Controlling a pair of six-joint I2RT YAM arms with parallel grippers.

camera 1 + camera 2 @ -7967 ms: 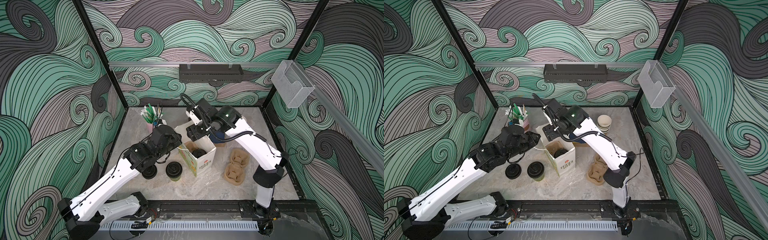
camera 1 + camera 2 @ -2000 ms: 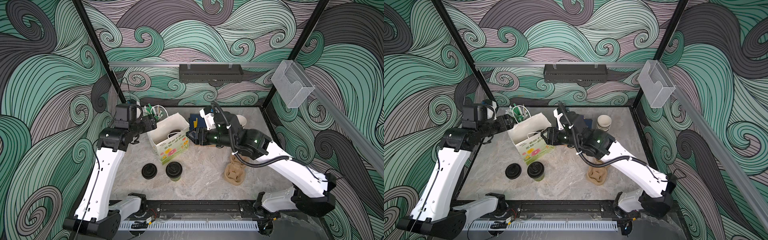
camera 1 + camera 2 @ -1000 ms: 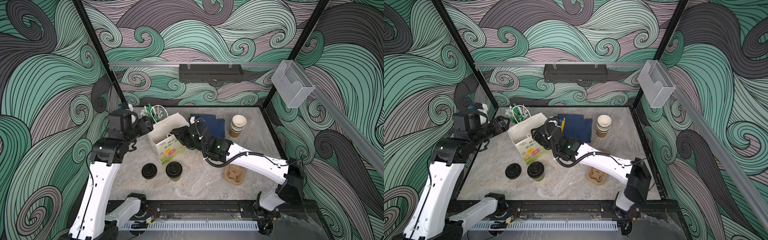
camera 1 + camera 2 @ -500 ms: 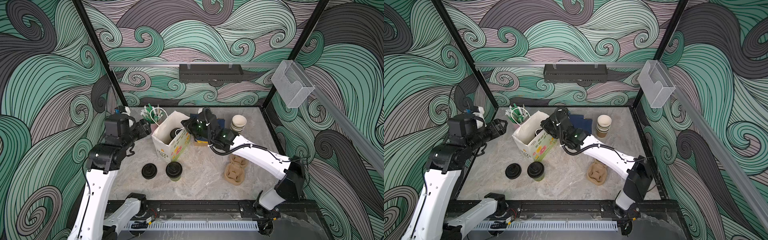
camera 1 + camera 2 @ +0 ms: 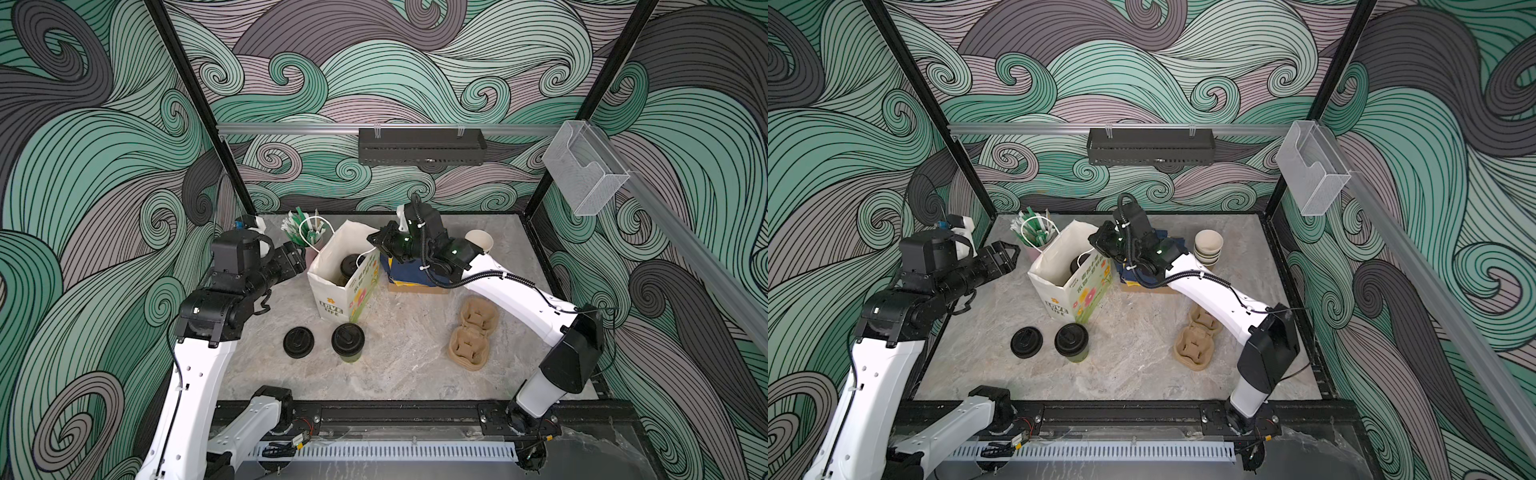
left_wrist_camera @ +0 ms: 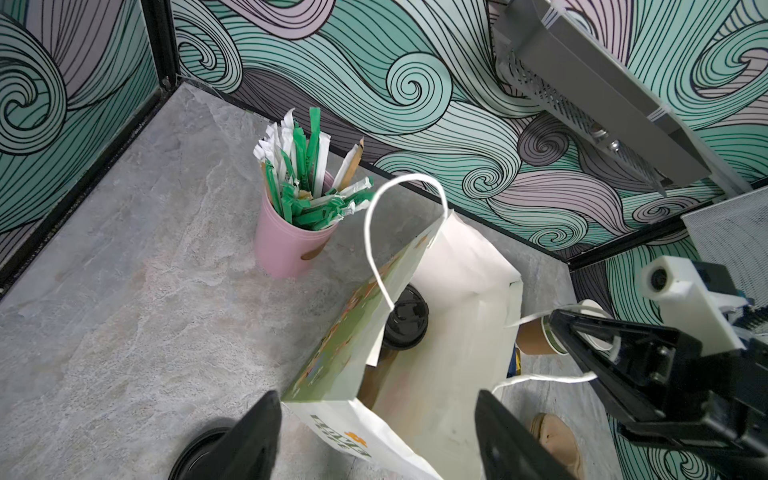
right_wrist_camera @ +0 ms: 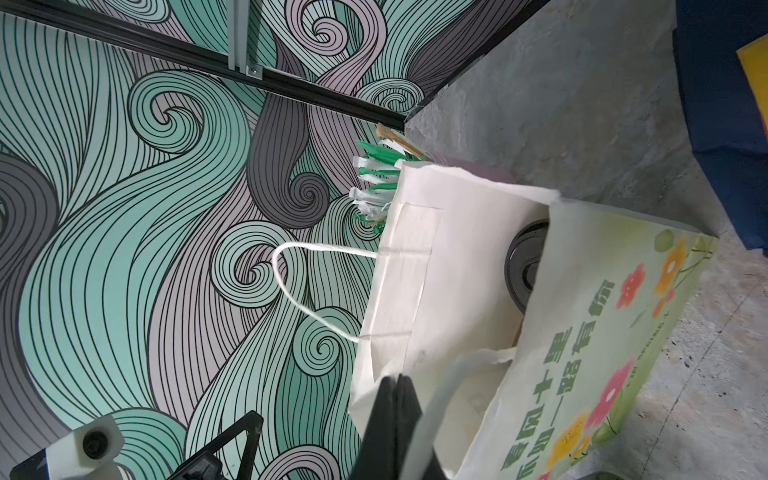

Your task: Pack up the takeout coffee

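Tilted paper bag (image 5: 332,299) steadied by right gripper (image 7: 397,380), clenched on its cord handle (image 6: 540,377), probably keeping the mouth open. Inside, one lidded cup (image 5: 348,264); second lidded cup (image 5: 348,338) waits outside; left gripper (image 5: 1013,257) spread, empty.

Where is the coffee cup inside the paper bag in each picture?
A top view: coffee cup inside the paper bag, mid-table.
A top view: cup in the same bag.
Left wrist: cup at centre, between bag walls.
Right wrist: cup right of centre, half hidden.
Landmark: pink straw cup.
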